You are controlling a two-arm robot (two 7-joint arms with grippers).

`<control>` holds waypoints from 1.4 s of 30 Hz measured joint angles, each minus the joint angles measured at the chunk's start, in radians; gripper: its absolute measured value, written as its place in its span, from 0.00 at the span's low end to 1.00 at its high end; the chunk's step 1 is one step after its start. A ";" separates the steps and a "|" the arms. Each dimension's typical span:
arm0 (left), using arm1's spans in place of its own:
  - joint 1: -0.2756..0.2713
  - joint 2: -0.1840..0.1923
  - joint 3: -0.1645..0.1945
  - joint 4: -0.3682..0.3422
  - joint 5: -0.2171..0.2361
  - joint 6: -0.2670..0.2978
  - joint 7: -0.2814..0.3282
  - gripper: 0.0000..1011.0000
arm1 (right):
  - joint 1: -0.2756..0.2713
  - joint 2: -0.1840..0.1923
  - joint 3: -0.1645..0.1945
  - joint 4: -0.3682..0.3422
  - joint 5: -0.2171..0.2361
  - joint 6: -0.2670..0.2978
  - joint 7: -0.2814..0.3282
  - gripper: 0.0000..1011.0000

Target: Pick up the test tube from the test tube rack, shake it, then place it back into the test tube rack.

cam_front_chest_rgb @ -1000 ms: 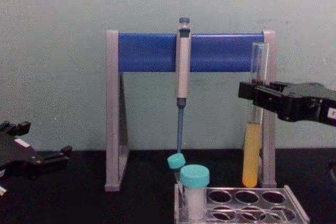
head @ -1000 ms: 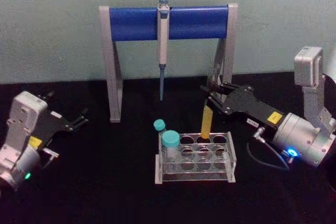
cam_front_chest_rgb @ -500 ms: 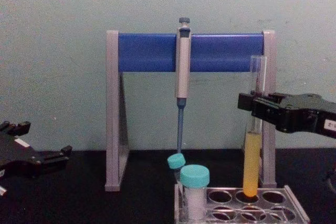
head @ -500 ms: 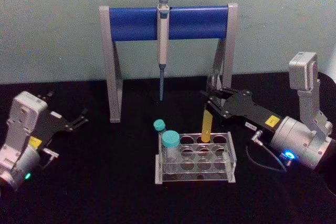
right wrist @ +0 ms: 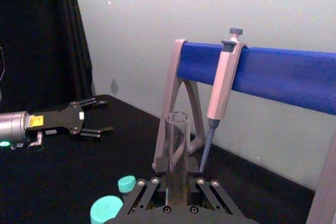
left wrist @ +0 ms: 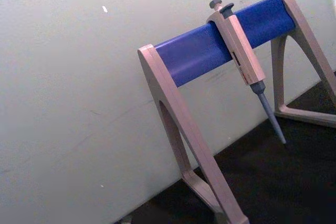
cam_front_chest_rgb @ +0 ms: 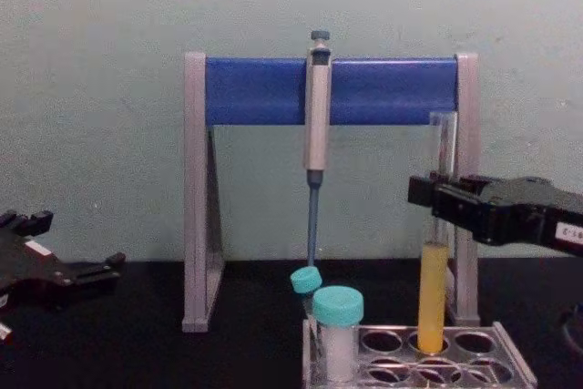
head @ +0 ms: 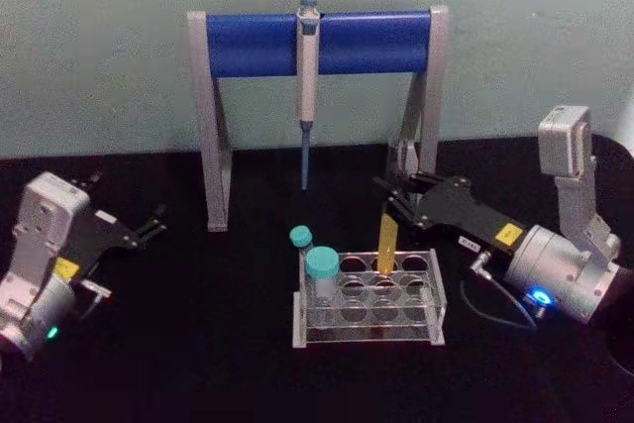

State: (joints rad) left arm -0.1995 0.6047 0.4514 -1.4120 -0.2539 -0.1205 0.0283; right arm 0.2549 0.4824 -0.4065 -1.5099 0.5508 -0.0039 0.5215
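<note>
Yellow-filled test tube [cam_front_chest_rgb: 434, 291], clamped in the right gripper's [cam_front_chest_rgb: 439, 205] jaws, meets a back-row test tube rack [head: 369, 330] hole: keep upright, lower slowly; left gripper [head: 142, 228] idles near the desk's [head: 198, 364] left edge, jaws apart.

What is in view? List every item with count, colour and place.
test tube: one, clear with yellow liquid, upright, lower end in a back-row hole of the rack
test tube rack: one, clear greyish, centre of the table
teal-capped vials: two, clear with teal caps, left end of the rack
pipette: one, grey with blue tip, hanging from the crossbar
stand: one, grey legs and blue crossbar, behind the rack
table: one, black
right end effector: one, black, shut on the test tube above the liquid
left end effector: one, black, open, parked at the left
</note>
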 joint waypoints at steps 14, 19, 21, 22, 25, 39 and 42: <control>0.000 0.000 0.000 0.000 0.000 0.000 0.000 1.00 | 0.002 -0.003 -0.016 0.032 -0.016 0.011 0.004 0.22; 0.000 0.000 0.000 0.000 0.000 0.000 0.000 1.00 | 0.000 -0.008 -0.017 0.043 -0.017 0.012 0.001 0.22; 0.000 0.000 0.000 0.000 0.000 0.000 0.000 1.00 | -0.001 -0.010 -0.017 0.047 -0.017 0.011 0.001 0.22; 0.000 0.000 0.000 0.000 0.000 0.000 0.000 1.00 | -0.001 -0.010 -0.017 0.048 -0.017 0.011 0.001 0.22; 0.000 0.000 0.000 0.000 0.000 0.000 0.000 1.00 | -0.001 -0.013 -0.017 0.054 -0.016 0.011 0.002 0.22; 0.000 0.000 0.000 0.000 0.000 0.000 0.000 1.00 | -0.012 -0.021 -0.021 0.071 -0.016 0.017 0.000 0.22; 0.000 0.000 0.000 0.000 0.000 0.000 0.000 1.00 | -0.012 -0.022 -0.021 0.075 -0.016 0.018 0.000 0.22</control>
State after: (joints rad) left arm -0.1995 0.6047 0.4514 -1.4119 -0.2539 -0.1206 0.0283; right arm 0.2429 0.4605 -0.4279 -1.4352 0.5344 0.0140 0.5212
